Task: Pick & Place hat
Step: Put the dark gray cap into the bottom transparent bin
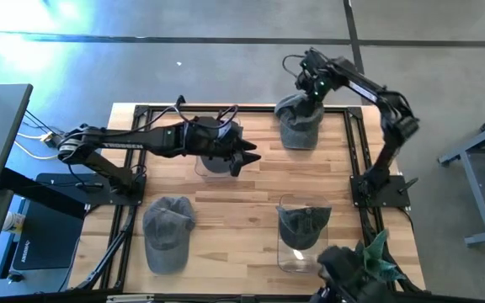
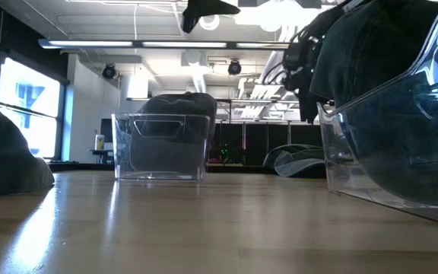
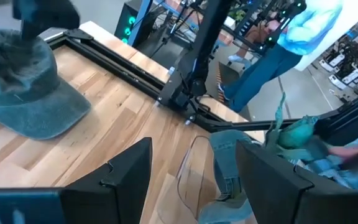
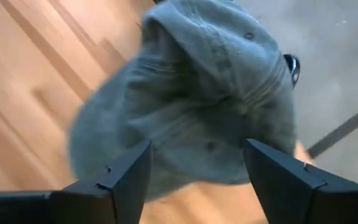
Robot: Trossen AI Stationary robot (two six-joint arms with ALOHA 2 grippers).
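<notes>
your right gripper (image 1: 308, 99) hangs spread over the grey hat (image 1: 300, 124) at the table's (image 1: 251, 202) far edge; your left gripper (image 1: 247, 157) is spread, empty, mid-table.

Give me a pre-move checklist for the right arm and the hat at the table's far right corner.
1. Right end effector over the far-right hat: ok.
2. Its fingers spread, nothing between them: ok.
3. Hat flat on the table: ok.
4. Far clear bin free to take it: not ok, a hat already inside.
5. Left end effector clear of the right arm: ok, over mid-table.
6. Person beside the table's near right corner: not ok.
</notes>
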